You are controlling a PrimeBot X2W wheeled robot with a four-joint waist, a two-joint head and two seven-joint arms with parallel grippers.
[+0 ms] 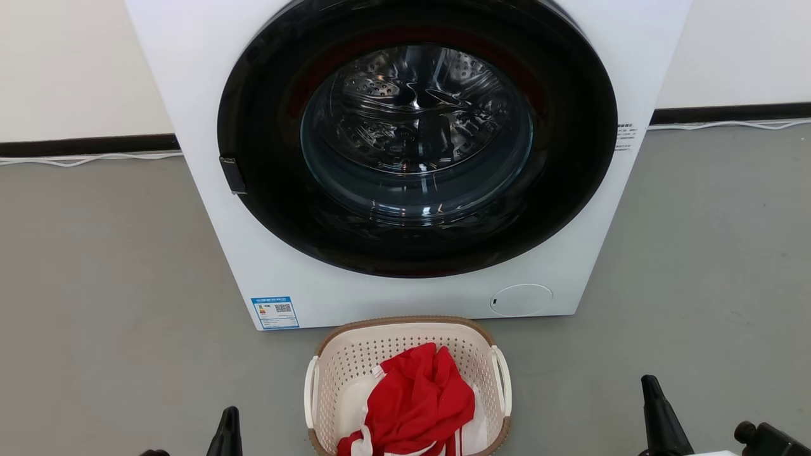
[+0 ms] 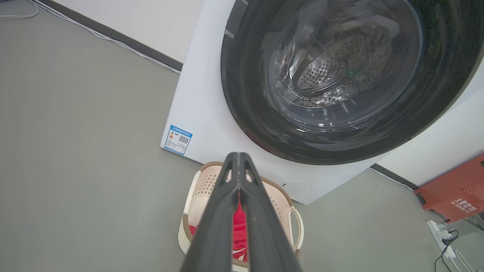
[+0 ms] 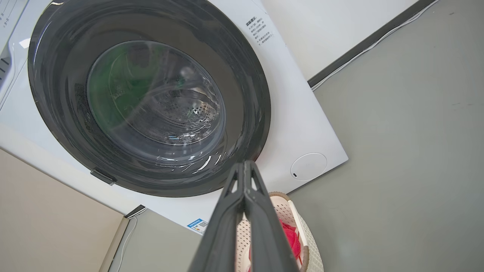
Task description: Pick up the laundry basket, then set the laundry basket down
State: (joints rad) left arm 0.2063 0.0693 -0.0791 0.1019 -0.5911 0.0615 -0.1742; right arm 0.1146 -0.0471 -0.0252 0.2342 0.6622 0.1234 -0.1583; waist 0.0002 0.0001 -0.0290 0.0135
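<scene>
Basket (image 1: 355,361) at bottom centre on floor (image 1: 95,285), red cloth (image 1: 418,392) inside, just below washer (image 1: 266,278). L gripper (image 1: 230,417) bottom left, R gripper (image 1: 649,385) bottom right: both closed, empty, flanking basket, apart.

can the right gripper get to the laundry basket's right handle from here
Probably yes: only bare floor lies between the right gripper and the right handle of the laundry basket. The gripper is shut, so it would have to open first.
</scene>
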